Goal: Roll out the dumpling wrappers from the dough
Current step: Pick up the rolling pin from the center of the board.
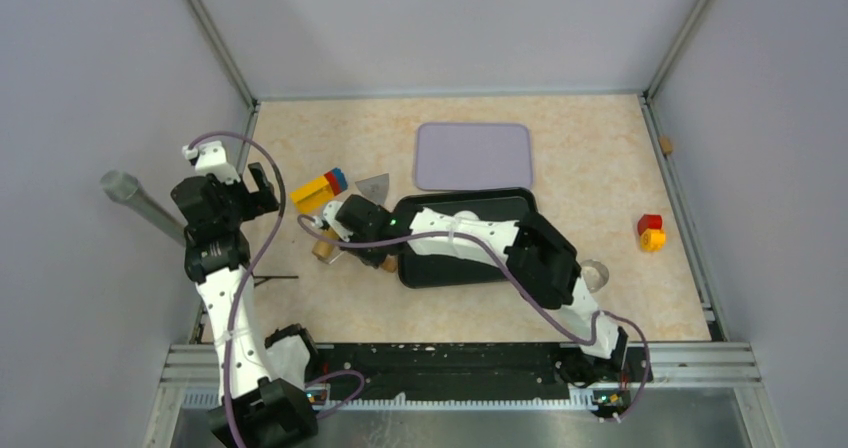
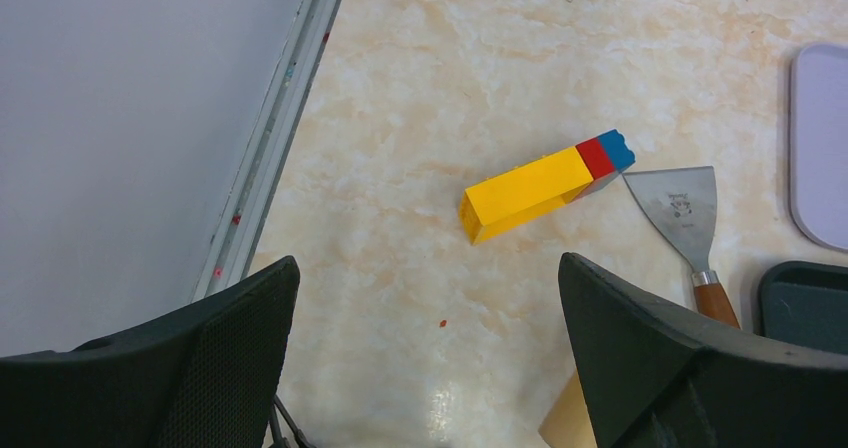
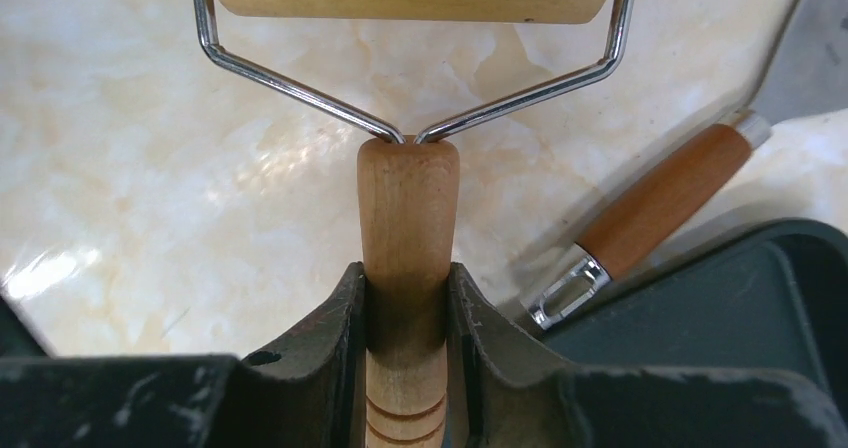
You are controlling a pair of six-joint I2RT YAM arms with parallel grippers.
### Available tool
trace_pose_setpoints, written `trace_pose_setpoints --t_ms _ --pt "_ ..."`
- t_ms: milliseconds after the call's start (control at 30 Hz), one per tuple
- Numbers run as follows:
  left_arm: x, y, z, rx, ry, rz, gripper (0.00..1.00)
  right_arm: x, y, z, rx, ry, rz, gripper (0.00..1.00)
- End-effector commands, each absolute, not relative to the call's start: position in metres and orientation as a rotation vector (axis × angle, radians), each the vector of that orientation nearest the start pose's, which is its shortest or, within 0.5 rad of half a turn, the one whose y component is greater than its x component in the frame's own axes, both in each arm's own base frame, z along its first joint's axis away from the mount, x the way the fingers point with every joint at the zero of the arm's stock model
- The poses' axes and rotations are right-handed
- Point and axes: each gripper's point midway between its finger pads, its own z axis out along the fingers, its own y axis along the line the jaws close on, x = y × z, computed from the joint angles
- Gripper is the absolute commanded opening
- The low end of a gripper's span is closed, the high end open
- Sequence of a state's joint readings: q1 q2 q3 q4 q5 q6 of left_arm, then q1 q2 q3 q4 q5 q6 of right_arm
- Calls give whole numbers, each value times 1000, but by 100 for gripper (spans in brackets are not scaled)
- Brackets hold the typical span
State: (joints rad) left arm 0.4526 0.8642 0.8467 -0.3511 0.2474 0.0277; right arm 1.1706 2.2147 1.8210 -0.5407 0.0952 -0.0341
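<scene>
My right gripper [image 3: 405, 280] was clamped on the wooden handle of the roller [image 3: 408, 208], both fingers pressed flat against its sides. The handle stood straight out ahead of them to the wire fork and the pale wooden drum, which lay crosswise over the marble-patterned table [image 1: 600, 168]. Just to the right of the handle lay the scraper [image 2: 678, 203], its brown grip slanting down to the corner of the black tray [image 1: 450, 273] and its metal blade pointing away from the tray. My right arm stretched across that tray from right to left and covered most of it, so I could not pick out the dough there or anywhere else. My left gripper [image 2: 428, 278] hung above the table near the left wall with its fingers wide apart and nothing between them. Past them lay the long block [image 2: 540, 190], yellow with a red and a blue end, and its blue end was just beside the scraper's blade. Beyond the black tray sat a lilac tray [image 1: 473, 155], and a small red and yellow block [image 1: 651, 232] stood well apart on the right.
</scene>
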Motion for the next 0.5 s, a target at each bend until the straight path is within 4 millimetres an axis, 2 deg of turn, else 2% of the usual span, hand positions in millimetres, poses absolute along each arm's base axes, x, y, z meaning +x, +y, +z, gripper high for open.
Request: trace_pose_setpoints --t_ms 0,67,133,167,200,233,300,367,467 --pt "296 90 275 -187 1818 62 99 230 498 196 -1445 1841 556 0" --pt "299 79 287 -136 1803 11 99 228 482 218 -1514 1789 533 0" --pt "303 63 300 -60 1790 -77 99 227 458 238 -1553 1723 505 0" --pt "305 53 308 -12 1782 -132 99 226 443 236 -1585 1706 484 0" --pt "308 42 315 38 1776 -196 99 226 431 246 -1597 1660 476 0" --pt "309 32 324 87 1765 -259 99 224 415 240 -1634 1635 445 0" --pt "311 6 342 200 1743 -403 99 220 387 242 -1681 1549 375 0" --pt "318 -10 359 257 1747 -462 99 214 361 245 -1721 1443 304 0" --pt "335 -51 356 385 1831 -488 99 210 330 254 -1739 1302 198 0"
